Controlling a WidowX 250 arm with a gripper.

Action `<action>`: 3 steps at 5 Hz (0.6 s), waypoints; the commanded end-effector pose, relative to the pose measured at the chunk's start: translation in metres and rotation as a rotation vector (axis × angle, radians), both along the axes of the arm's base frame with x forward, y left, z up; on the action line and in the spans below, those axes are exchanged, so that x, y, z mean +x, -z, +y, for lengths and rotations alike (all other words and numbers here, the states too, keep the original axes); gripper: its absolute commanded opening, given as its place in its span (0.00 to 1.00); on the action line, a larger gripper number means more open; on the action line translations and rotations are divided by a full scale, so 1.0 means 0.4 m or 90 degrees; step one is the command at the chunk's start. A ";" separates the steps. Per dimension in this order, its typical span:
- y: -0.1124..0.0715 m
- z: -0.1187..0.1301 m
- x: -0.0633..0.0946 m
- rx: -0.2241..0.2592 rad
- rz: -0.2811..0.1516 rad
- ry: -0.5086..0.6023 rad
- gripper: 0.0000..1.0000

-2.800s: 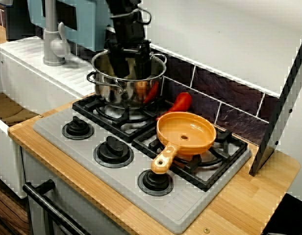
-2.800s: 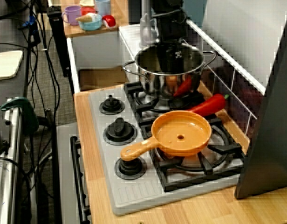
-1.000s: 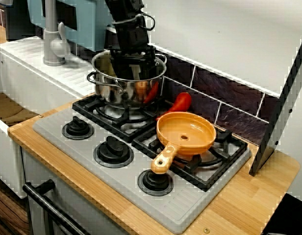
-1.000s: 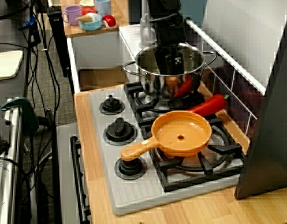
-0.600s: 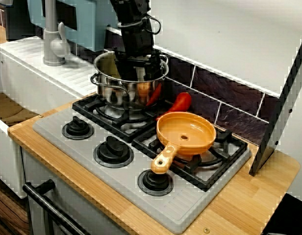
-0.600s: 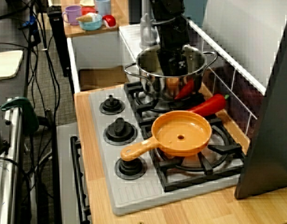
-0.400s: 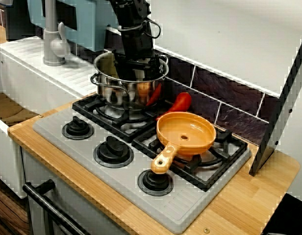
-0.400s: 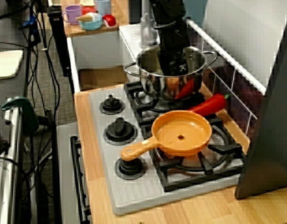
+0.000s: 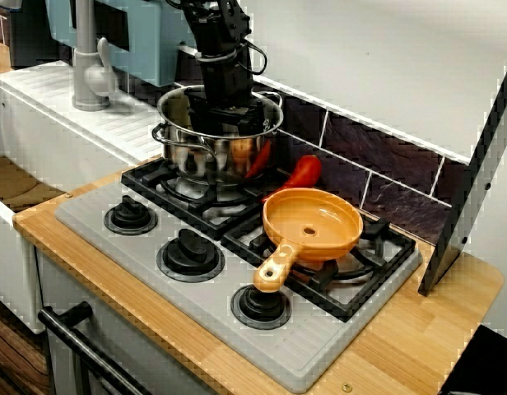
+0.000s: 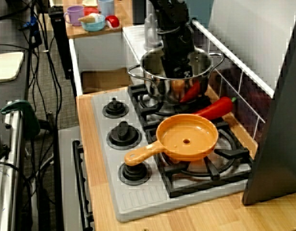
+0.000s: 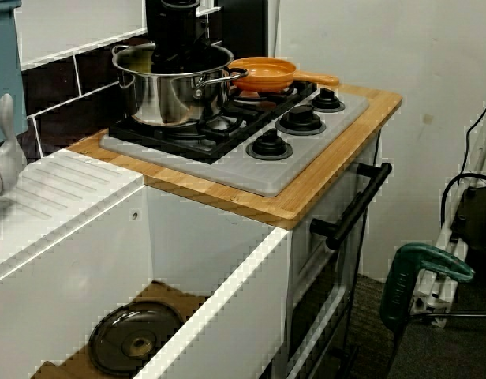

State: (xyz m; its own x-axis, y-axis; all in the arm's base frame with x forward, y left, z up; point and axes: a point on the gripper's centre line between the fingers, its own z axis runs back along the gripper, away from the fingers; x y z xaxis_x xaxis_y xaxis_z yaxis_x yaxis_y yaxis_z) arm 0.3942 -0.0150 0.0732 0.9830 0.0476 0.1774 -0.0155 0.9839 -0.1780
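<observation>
Wooden toy-kitchen counter (image 9: 402, 346) with grey hob (image 9: 97, 218), dark tiles behind. On back burner nearest the sink, steel pot (image 9: 211, 156), black gripper (image 9: 225, 115) sunk inside, fingertips hidden below rim in every view; impossible to tell whether spread or clamped. Since a few seconds ago: pot nudged slightly toward red pepper (image 9: 304, 171), arm now leaning in from upper left instead of hanging straight. Likely meaning: firm contact with pot wall, pot following arm. Pot itself: polished, deep, upright, loop handle each side, pepper's red mirrored on flank. Orange pan (image 9: 313, 224) on neighbouring burner, apart from pot. Dark lid (image 11: 136, 341) down in sink basin.
</observation>
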 end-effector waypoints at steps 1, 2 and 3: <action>-0.035 0.006 -0.005 0.019 -0.029 0.001 0.00; -0.039 0.010 -0.001 0.019 -0.024 -0.003 0.00; -0.055 0.016 0.004 0.008 -0.020 -0.010 0.00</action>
State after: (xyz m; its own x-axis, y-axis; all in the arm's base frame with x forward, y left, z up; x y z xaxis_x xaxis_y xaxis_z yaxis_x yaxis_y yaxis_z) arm 0.3890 -0.0124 0.0724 0.9882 0.0577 0.1418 -0.0326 0.9844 -0.1731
